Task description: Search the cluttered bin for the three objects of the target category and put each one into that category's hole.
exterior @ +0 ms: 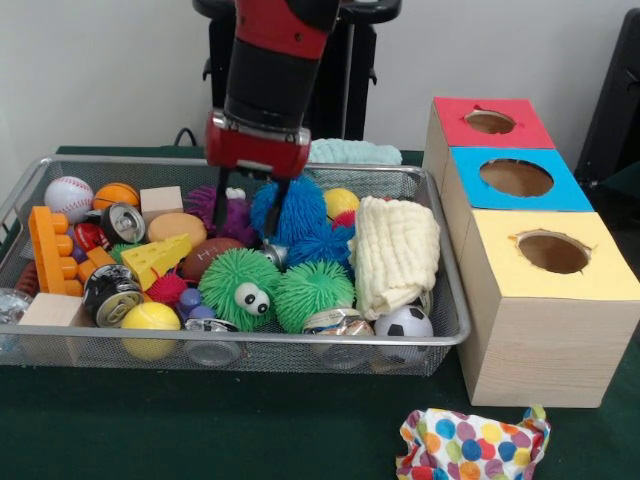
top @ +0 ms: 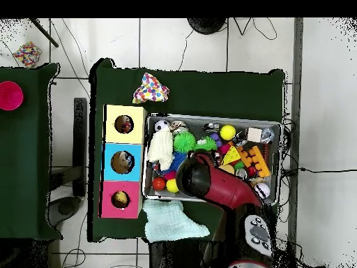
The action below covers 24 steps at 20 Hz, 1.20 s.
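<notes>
The wire mesh bin (exterior: 300,338) holds a heap of toys. A cream folded cloth (exterior: 397,255) lies at its right end, next to the blue puffer balls (exterior: 300,220); it also shows in the overhead view (top: 161,148). My gripper (exterior: 247,226) is open and empty, with its fingers down among the purple and blue puffer balls, left of the cream cloth. A white polka-dot cloth (exterior: 470,445) lies on the table outside the bin, in front of the yellow-topped box and its hole (exterior: 553,252). A mint cloth (exterior: 355,152) lies behind the bin.
The blue-topped hole (exterior: 516,177) and the red-topped hole (exterior: 489,121) stand behind the yellow one. Green puffer balls (exterior: 240,288), cans, balls, a soccer ball (exterior: 404,322), orange bricks (exterior: 47,248) and wooden blocks fill the bin. In the overhead view the arm (top: 216,183) covers the bin's middle.
</notes>
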{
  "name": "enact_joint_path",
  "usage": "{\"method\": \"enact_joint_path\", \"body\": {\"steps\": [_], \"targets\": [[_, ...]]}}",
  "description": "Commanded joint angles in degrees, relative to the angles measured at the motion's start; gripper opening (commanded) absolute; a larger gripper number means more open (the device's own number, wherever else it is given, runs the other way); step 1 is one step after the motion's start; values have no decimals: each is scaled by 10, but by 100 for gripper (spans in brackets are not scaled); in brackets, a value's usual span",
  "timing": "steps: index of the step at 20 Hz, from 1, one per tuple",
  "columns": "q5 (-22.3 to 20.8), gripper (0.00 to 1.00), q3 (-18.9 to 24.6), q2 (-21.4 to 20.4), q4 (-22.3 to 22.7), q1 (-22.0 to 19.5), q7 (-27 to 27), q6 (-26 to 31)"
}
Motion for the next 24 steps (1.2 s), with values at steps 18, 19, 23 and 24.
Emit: {"method": "enact_joint_path", "body": {"steps": [18, 19, 23, 24], "targets": [[26, 100, 27, 158, -30, 37, 136, -59], [26, 100, 24, 165, -34, 37, 134, -63], [15, 100, 28, 166, -28, 26, 141, -113], [17, 100, 27, 167, -27, 26, 145, -119]]}}
